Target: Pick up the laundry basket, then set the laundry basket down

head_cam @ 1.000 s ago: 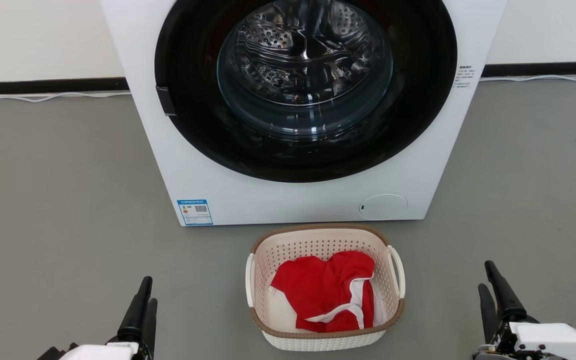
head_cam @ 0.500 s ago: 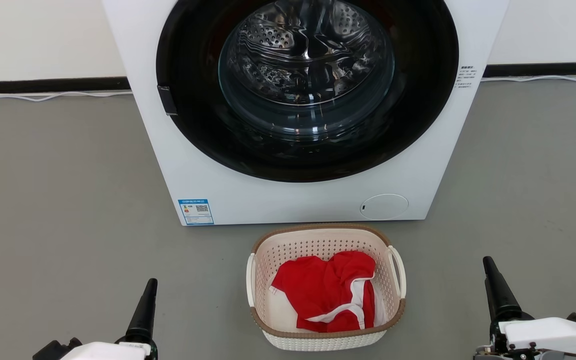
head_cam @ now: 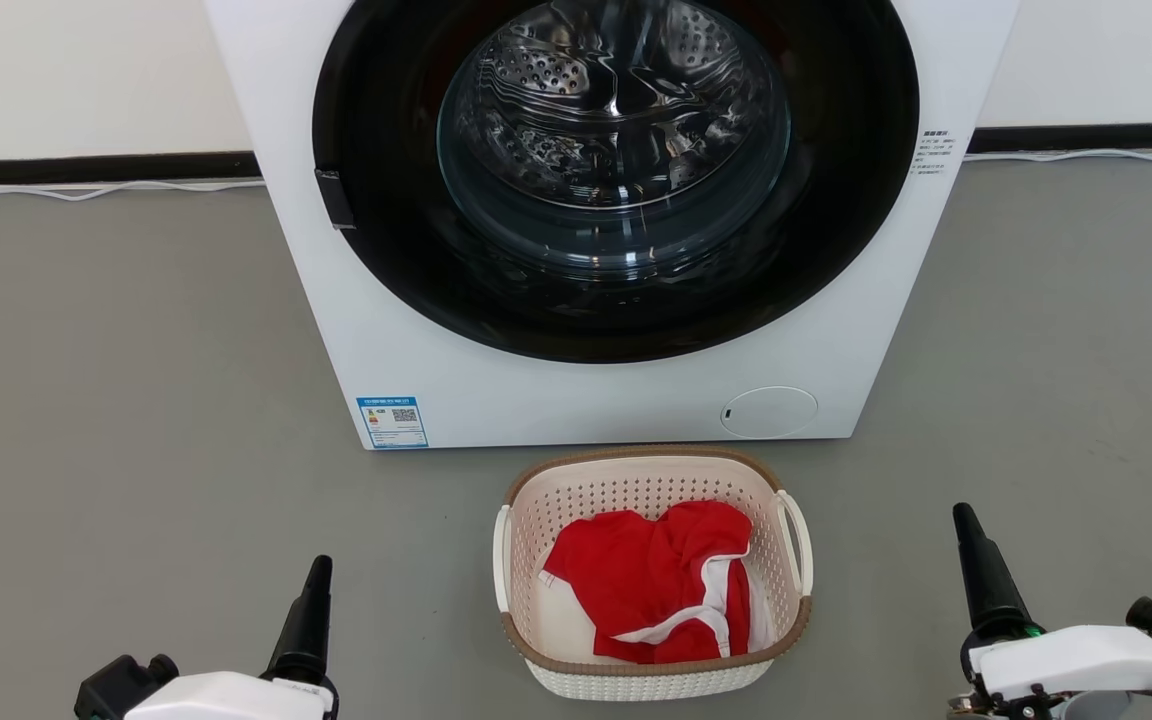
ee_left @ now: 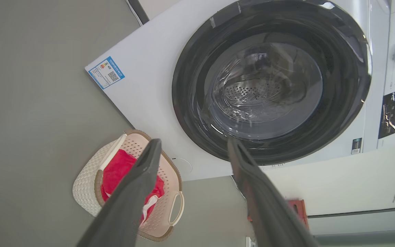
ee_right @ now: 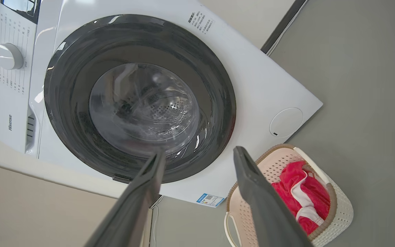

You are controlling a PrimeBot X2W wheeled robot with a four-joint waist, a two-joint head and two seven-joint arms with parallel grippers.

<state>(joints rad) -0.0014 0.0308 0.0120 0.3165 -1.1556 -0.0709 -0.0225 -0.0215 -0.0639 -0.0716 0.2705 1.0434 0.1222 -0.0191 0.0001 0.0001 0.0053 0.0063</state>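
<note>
The laundry basket (head_cam: 636, 453) stands on the grey floor just in front of the washing machine, cream and perforated with a brown rim and a white loop handle on each side. A red garment with white trim (head_cam: 646, 580) lies inside it. My left gripper (head_cam: 319, 572) hovers to the basket's left, and my right gripper (head_cam: 963, 518) to its right. Both are well apart from the handles. In the left wrist view the left gripper (ee_left: 194, 142) is open and empty, with the basket (ee_left: 86, 187) at lower left. The right gripper (ee_right: 199, 152) is open too, the basket (ee_right: 343, 206) at lower right.
A big white washing machine (head_cam: 586, 400) with a dark round glass door rises directly behind the basket. A white cable (head_cam: 86, 190) runs along the black skirting at the wall. Grey floor lies on both sides of the basket.
Both grippers have turned about their wrists, so each shows one finger edge-on in the head view instead of two. The left fingertip only appears slightly further right there from the turn; the right fingertip rose slightly.
</note>
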